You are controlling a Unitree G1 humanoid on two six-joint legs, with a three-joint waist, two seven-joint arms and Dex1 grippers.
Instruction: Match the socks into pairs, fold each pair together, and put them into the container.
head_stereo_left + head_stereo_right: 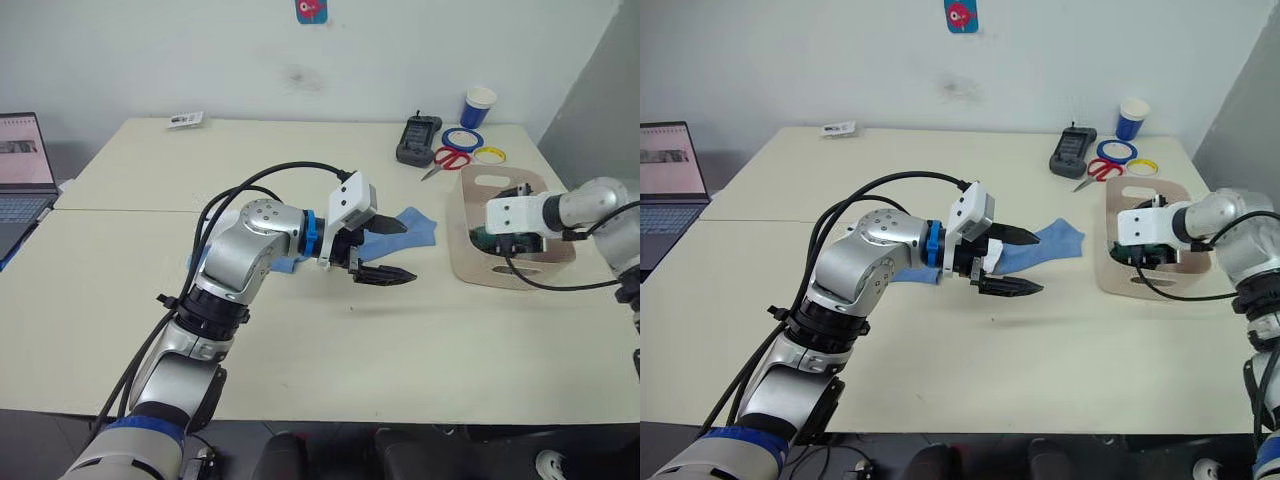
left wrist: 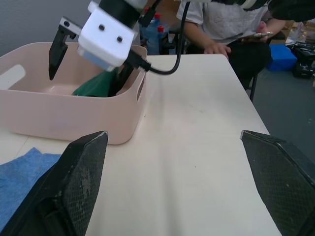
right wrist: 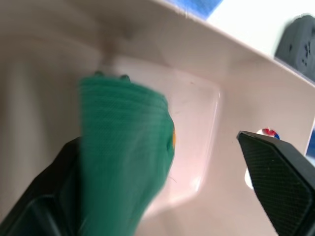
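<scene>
Two grippers out, both spread wide with nothing pinched.

Left gripper hovers over the table just in front of the light blue socks; further back the right gripper dips into the container, green socks resting against one finger.

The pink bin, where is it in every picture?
Left eye view: container at table's right, right gripper inside.
Right eye view: same spot.
Left wrist view: ahead.
Right wrist view: its inside wall.
Shared landmark: green socks in it.
</scene>
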